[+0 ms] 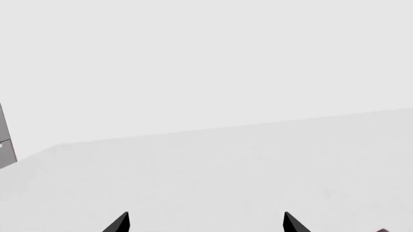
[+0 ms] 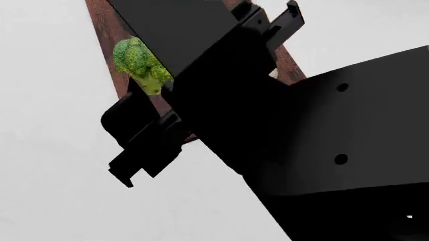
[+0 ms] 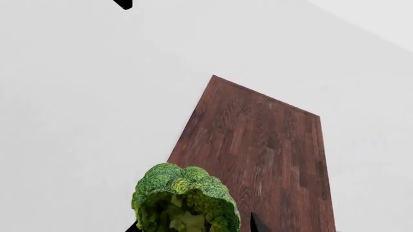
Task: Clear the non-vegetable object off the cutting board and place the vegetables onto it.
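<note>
- Right gripper (image 3: 193,227) grasps the yellow-green bumpy vegetable (image 3: 185,200) between its fingers, above the near end of the cutting board (image 3: 264,150).
- Left gripper (image 1: 206,223) hangs released over the bare white table (image 1: 226,169), fingertips spread.

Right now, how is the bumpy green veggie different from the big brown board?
The green vegetable is bright yellow-green; the cutting board is dark reddish-brown. The vegetable is round and bumpy, while the board is flat and rectangular with wood strips. The vegetable is much smaller than the board. In the head view it shows over the board's edge. Both are over the same plain white table.
</note>
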You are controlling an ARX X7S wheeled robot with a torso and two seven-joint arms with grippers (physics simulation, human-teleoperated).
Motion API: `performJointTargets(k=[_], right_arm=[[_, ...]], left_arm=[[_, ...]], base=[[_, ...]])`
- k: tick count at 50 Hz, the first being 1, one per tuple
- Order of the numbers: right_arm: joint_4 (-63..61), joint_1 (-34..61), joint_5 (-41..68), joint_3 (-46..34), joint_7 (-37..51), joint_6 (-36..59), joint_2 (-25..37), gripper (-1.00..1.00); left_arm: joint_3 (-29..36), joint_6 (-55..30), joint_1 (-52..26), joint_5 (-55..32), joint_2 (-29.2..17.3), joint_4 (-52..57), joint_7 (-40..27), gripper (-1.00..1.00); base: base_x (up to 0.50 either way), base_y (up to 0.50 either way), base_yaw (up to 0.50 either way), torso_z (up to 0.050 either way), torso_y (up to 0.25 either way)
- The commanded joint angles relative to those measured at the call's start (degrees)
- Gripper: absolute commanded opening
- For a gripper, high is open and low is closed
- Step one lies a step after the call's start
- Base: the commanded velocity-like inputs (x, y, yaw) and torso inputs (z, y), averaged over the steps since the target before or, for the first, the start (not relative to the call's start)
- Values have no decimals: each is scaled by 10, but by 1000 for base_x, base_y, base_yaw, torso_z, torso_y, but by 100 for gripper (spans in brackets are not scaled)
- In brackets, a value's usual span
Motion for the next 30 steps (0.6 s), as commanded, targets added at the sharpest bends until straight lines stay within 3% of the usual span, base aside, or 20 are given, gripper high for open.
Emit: performJointTargets(k=[1,21,30], right_arm=[[51,-26,-125,13,-95,-24,-6,-100],[122,-90,-278,-33,-215,-107,-36,-100],[174,-100,-307,-51,-230,-119,-60,-100]], left_arm=[[-1,3,1,0,-3,-2,0,100],[0,10,0,2,-3,-14,0,100],[-1,14,2,2,-3,-17,0,100]], base=[[0,0,0,0,0],[0,0,0,0,0],[0,0,0,0,0]])
